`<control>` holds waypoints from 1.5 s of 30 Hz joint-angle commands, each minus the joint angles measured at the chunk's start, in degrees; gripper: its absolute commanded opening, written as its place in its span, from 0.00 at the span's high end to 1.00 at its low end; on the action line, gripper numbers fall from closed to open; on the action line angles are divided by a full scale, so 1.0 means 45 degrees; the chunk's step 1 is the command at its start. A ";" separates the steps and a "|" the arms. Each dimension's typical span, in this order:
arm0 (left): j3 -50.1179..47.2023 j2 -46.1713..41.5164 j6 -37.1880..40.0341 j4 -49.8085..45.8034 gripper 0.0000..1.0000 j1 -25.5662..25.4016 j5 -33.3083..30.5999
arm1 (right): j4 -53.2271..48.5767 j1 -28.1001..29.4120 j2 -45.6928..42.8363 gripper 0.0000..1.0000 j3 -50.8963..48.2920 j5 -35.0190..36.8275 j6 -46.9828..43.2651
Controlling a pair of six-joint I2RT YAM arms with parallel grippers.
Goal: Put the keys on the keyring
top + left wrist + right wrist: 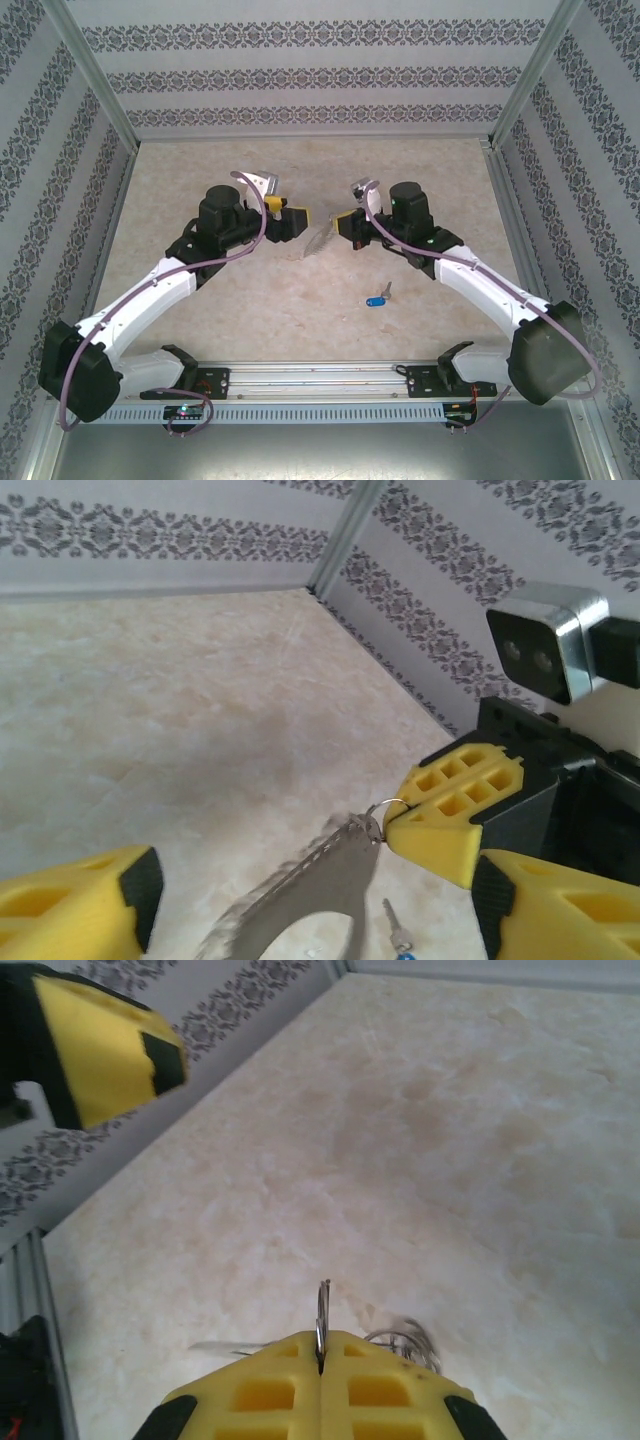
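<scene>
The keyring [318,240], a grey D-shaped loop with a toothed edge, hangs above the table between my two grippers. It looks blurred in the left wrist view [300,890]. My right gripper [321,1345] is shut on the small wire ring [322,1310] at the loop's top, and its yellow tips [440,815] pinch that ring. My left gripper [315,900] is open, one yellow finger on each side of the hanging loop, touching nothing. The key with the blue head [378,296] lies flat on the table below and to the right, its silver blade [396,928] showing under the loop.
Patterned walls [300,70] close the beige table [300,170] at the back and both sides. The metal rail [320,385] carrying the arm bases runs along the near edge. My left gripper's finger [100,1045] shows at the top left of the right wrist view.
</scene>
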 commanded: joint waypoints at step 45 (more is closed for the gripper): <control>-0.0026 0.3203 -0.2525 0.5500 0.64 0.1036 0.6432 | 0.2440 -0.0480 0.1321 1.00 0.0944 -0.3647 0.0427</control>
